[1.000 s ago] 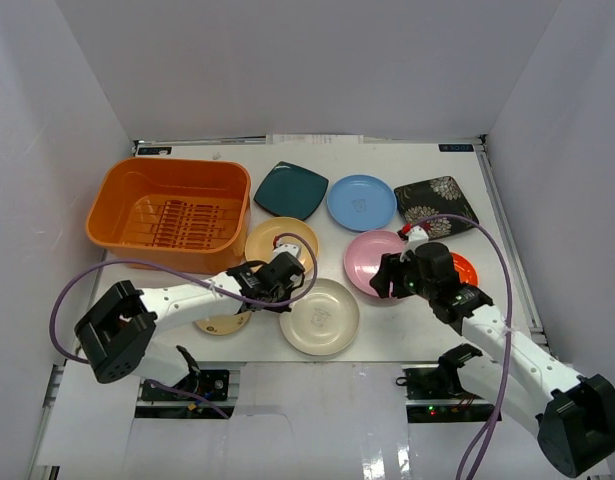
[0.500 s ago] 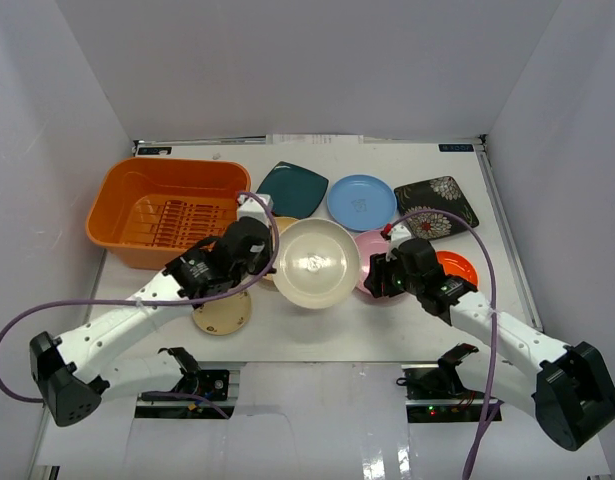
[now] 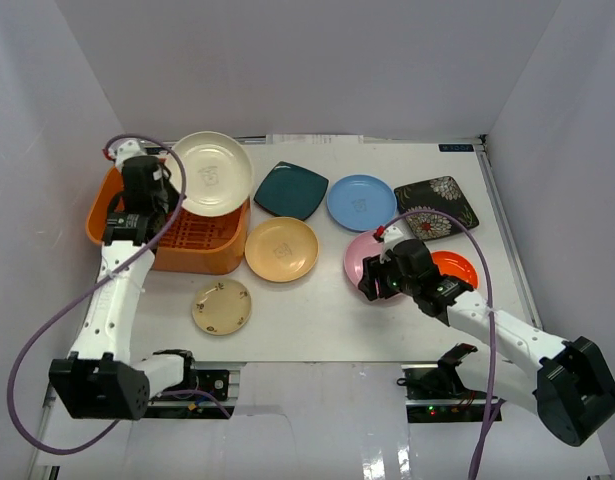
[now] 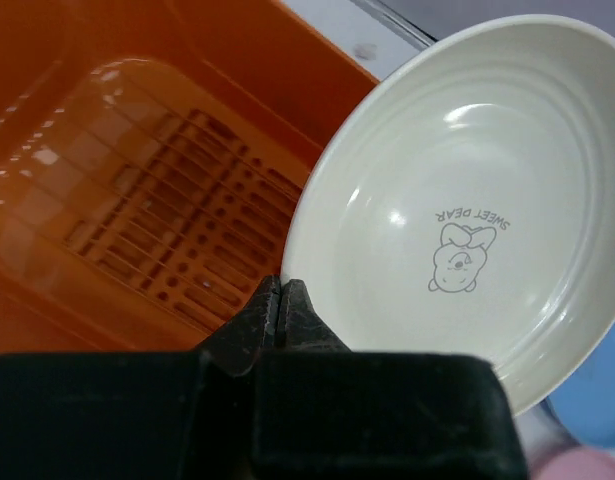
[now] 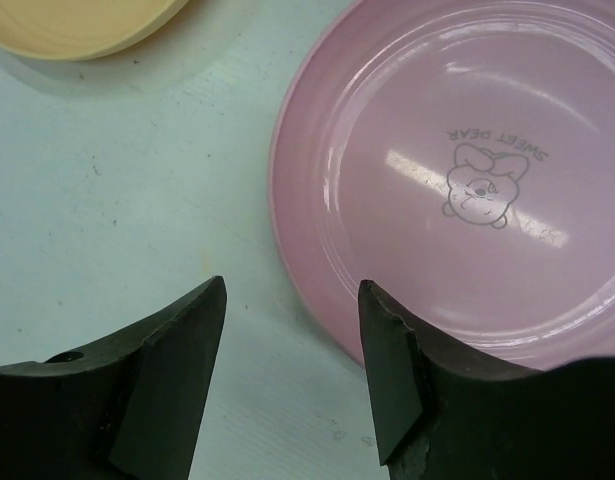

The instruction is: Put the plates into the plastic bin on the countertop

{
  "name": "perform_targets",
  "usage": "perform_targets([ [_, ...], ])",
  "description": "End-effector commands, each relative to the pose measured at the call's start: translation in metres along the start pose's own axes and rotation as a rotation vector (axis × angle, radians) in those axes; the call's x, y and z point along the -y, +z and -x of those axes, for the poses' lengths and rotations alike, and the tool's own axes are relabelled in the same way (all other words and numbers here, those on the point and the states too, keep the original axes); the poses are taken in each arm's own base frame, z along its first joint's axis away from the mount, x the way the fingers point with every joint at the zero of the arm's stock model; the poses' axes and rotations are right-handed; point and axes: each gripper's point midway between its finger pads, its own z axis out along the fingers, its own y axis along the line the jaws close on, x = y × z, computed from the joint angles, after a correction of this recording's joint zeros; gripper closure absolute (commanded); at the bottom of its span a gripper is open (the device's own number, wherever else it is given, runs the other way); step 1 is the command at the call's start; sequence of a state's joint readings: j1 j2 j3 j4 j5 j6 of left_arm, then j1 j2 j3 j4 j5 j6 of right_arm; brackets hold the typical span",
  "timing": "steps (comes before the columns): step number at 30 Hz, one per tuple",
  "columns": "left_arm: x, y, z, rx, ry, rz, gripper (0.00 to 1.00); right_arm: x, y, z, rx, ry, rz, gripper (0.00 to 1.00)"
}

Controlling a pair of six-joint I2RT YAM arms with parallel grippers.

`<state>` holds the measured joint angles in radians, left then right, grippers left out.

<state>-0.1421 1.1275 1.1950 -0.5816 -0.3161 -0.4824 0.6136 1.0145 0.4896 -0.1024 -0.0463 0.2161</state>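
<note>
Quick update from us: the big change is the round cream plate with the little bear print (image 3: 212, 173). A second ago it was lying at the front of the flat white countertop (image 3: 317, 320), half a second ago it was up in the air mid-table, and now the left gripper (image 4: 282, 300) has swung it over the far right corner of the orange plastic bin (image 3: 202, 255). Its jaws are pinched tight on the plate's rim, and we can see the ribbed slotted floor right below. We see no plate in the bin yet, so we reckon this is the first drop, just a lower-and-release away. Meanwhile the right gripper (image 5: 287, 300) has barely budged. Its jaws are apart and straddle the near-left rim of the round pink plate (image 5: 467, 180), one finger over the dish and one over bare counter, holding nothing. That's probably next in line. The tan round plate (image 3: 281, 248), small speckled beige plate (image 3: 222, 306), dark teal square plate (image 3: 291, 190), light blue round plate (image 3: 361, 202), black floral square plate (image 3: 436, 205) and orange round plate (image 3: 457, 268) haven't moved from the counter.
</note>
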Motion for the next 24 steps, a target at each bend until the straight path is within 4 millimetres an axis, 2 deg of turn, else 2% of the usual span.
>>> perform_targets([
  [1, -0.037, 0.026, 0.023, 0.015, -0.132, 0.04, 1.0, -0.001, 0.0, 0.022, 0.05, -0.057, -0.047, 0.38],
  [2, -0.061, 0.032, 0.028, 0.027, -0.164, 0.094, 1.0, 0.0, 0.0, 0.019, 0.035, -0.065, -0.059, 0.36],
  [4, -0.076, 0.04, 0.027, 0.004, -0.181, 0.129, 1.0, -0.002, 0.001, 0.018, 0.025, -0.088, -0.074, 0.33],
  [7, -0.105, 0.045, 0.027, 0.02, -0.142, 0.271, 1.0, -0.014, 0.004, 0.019, 0.02, -0.119, -0.053, 0.28],
  [11, -0.116, 0.051, 0.025, 0.011, -0.097, 0.325, 1.0, -0.016, 0.009, 0.023, 0.013, -0.155, -0.085, 0.26],
  [13, -0.121, 0.057, 0.021, -0.007, -0.069, 0.347, 1.0, -0.01, 0.011, 0.026, 0.002, -0.171, -0.131, 0.25],
  [19, -0.125, 0.083, -0.008, -0.117, -0.047, 0.355, 0.99, 0.003, 0.019, 0.023, -0.047, -0.212, -0.212, 0.25],
  [20, -0.126, 0.084, -0.011, -0.125, -0.053, 0.359, 0.96, 0.004, 0.02, 0.025, -0.049, -0.218, -0.22, 0.28],
  [21, -0.126, 0.084, -0.014, -0.129, -0.063, 0.357, 0.83, 0.006, 0.023, 0.021, -0.07, -0.235, -0.224, 0.29],
  [24, -0.122, 0.079, -0.012, -0.107, -0.077, 0.333, 0.63, 0.005, 0.03, 0.014, -0.114, -0.245, -0.218, 0.36],
])
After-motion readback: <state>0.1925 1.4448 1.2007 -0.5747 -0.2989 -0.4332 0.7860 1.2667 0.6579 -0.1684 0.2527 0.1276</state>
